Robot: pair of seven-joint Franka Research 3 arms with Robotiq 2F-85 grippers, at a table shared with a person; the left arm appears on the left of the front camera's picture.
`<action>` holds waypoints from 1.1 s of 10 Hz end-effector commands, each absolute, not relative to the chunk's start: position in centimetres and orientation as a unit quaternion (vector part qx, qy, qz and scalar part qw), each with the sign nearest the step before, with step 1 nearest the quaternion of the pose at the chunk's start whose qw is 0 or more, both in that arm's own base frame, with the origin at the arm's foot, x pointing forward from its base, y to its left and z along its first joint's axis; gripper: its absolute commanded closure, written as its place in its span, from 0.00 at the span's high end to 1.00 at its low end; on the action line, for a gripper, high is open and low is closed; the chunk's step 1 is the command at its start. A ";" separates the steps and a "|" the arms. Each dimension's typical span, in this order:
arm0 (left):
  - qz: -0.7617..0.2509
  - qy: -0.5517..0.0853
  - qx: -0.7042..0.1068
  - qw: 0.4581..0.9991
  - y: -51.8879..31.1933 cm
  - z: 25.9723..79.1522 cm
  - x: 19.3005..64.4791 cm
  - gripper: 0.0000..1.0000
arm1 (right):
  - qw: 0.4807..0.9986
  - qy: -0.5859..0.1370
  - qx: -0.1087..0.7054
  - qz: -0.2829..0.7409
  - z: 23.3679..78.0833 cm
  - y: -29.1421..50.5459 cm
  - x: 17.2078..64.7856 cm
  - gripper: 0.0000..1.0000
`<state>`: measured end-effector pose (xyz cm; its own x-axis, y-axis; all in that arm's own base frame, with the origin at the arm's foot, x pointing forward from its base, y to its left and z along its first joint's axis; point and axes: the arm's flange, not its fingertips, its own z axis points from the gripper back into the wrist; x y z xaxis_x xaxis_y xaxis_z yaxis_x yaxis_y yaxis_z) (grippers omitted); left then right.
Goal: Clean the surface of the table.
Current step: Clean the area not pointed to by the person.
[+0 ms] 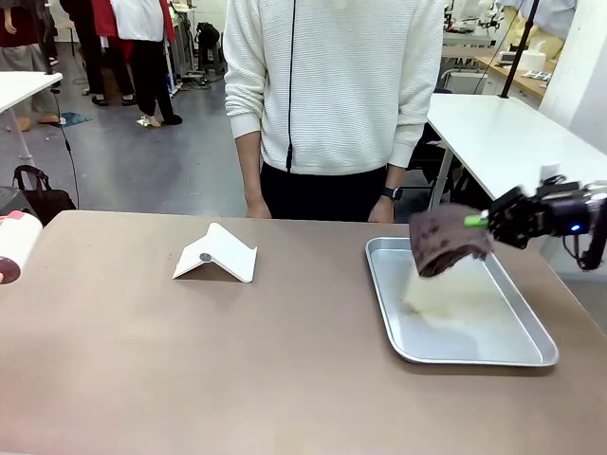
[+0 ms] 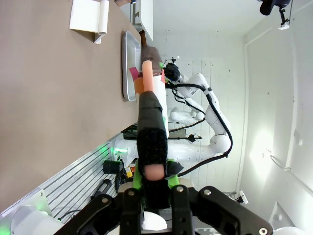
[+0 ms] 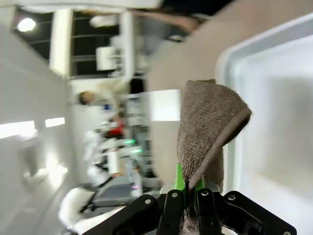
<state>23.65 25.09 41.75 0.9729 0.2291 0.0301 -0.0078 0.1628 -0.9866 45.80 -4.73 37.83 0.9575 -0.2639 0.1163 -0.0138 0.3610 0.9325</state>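
Note:
The taupe table [image 1: 237,370] spans the front view. Above the far end of a metal tray [image 1: 531,346] hangs a brown cloth [image 1: 446,239], with my right gripper [image 1: 486,220] shut on it. The right wrist view shows the same cloth [image 3: 208,122] pinched between that gripper's [image 3: 190,192] green pads, drooping beside the tray [image 3: 279,122]. My left gripper [image 2: 154,182] is shut on a long tool [image 2: 149,132] with a black sleeve and a peach-coloured shaft, held out over the table [image 2: 49,98].
A white folded stand [image 1: 216,254] sits left of centre on the table. A white roll with red marks [image 1: 11,248] pokes in at the left edge. A person in a white sweater [image 1: 332,85] stands at the far side, hands hanging at the table's edge.

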 end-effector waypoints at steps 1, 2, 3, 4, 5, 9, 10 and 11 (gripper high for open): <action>0.086 -0.088 -0.646 0.753 25.0 42.2 23.7 0.22 | 0.731 -0.134 0.667 -0.062 38.8 -7.6 43.8 0.07; 0.086 -0.088 -0.646 0.753 25.0 42.2 23.7 0.22 | 0.692 -0.126 0.709 -0.051 39.7 -8.5 42.7 0.07; 0.086 -0.088 -0.646 0.753 25.0 42.2 23.7 0.22 | 0.659 -0.112 0.743 -0.037 40.6 -9.4 41.3 0.07; 0.086 -0.088 -0.646 0.753 25.0 42.2 23.7 0.22 | 0.635 -0.103 0.765 -0.020 41.3 -10.2 39.9 0.07; 0.086 -0.088 -0.646 0.753 25.0 42.2 23.7 0.22 | 0.635 -0.107 0.765 -0.004 41.8 -11.4 38.3 0.07; 0.086 -0.088 -0.646 0.753 25.0 42.2 23.7 0.22 | 0.631 -0.168 0.757 0.023 41.2 -18.3 32.5 0.07; 0.086 -0.088 -0.646 0.753 25.0 42.2 23.7 0.22 | 0.631 -0.179 0.755 0.014 40.9 -19.4 31.5 0.07; 0.086 -0.088 -0.646 0.753 25.0 42.2 23.7 0.22 | 0.631 -0.179 0.755 0.009 40.4 -19.9 30.9 0.07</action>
